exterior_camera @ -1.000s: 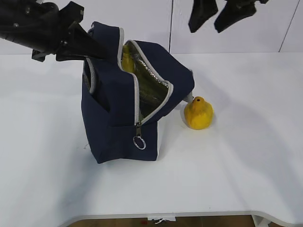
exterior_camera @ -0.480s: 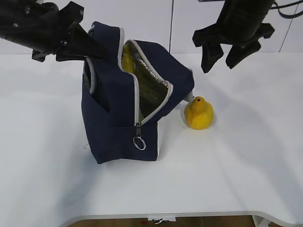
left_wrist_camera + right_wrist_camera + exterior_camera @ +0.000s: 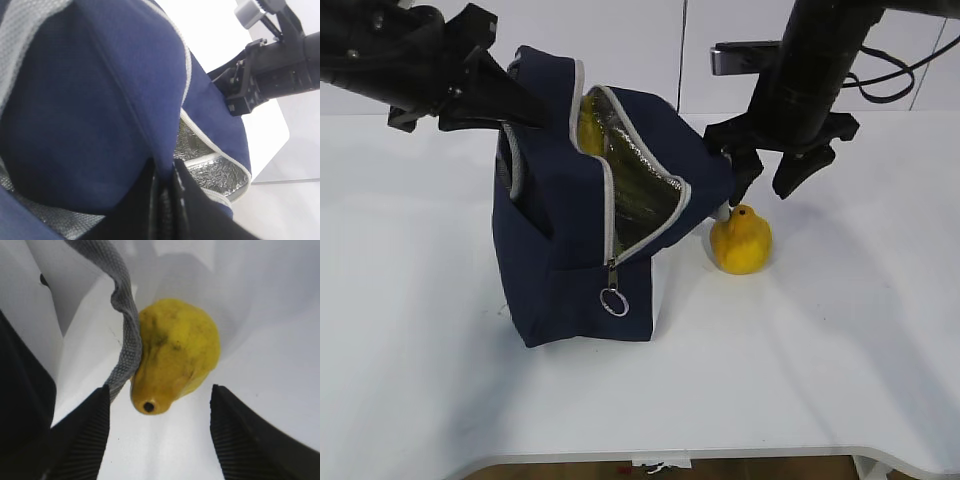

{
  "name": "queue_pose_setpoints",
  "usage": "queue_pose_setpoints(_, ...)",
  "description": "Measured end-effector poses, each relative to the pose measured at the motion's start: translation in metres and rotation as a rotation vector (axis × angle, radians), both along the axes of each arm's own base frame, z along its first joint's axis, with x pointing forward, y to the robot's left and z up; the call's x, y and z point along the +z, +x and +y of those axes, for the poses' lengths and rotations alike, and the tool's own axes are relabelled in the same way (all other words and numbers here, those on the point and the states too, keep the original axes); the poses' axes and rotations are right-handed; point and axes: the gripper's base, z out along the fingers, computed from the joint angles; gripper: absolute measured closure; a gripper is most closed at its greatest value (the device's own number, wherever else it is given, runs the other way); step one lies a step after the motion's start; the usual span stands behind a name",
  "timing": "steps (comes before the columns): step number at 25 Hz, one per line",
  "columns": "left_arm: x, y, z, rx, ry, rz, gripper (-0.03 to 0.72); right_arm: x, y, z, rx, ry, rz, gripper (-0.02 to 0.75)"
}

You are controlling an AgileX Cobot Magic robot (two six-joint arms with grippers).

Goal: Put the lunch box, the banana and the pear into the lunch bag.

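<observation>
Hovering spread above the pear (image 3: 175, 352), the right pincer (image 3: 777, 186) should be lowered clear of the grey handle (image 3: 125, 335); the lunch bag (image 3: 590, 230) flap is pinched by the left pincer (image 3: 167, 200).

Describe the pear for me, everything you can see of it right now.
The pear is squat, yellow-orange with faint dark smudges and a dark stem end on top. It sits upright on the white table, just right of the lunch bag. A grey woven handle lies against its side. The right hand hovers open above, not touching.

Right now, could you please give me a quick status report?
Left gripper shut on navy fabric lunch bag. Right gripper open above squat yellow pear. Grey woven handle touches pear.
</observation>
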Motion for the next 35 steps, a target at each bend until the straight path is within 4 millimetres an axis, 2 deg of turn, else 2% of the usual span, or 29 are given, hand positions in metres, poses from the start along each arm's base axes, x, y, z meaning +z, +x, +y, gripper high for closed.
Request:
queue_pose_setpoints(10,0.000,0.000,0.000,-0.005,0.002,0.002,0.684,-0.022,0.006,0.002,-0.002,-0.005,0.048,0.261)
queue_pose_setpoints(35,0.000,-0.001,0.000,-0.010,0.001,0.005,0.684,-0.020,0.007,0.000,0.003,-0.028,0.029,0.294)
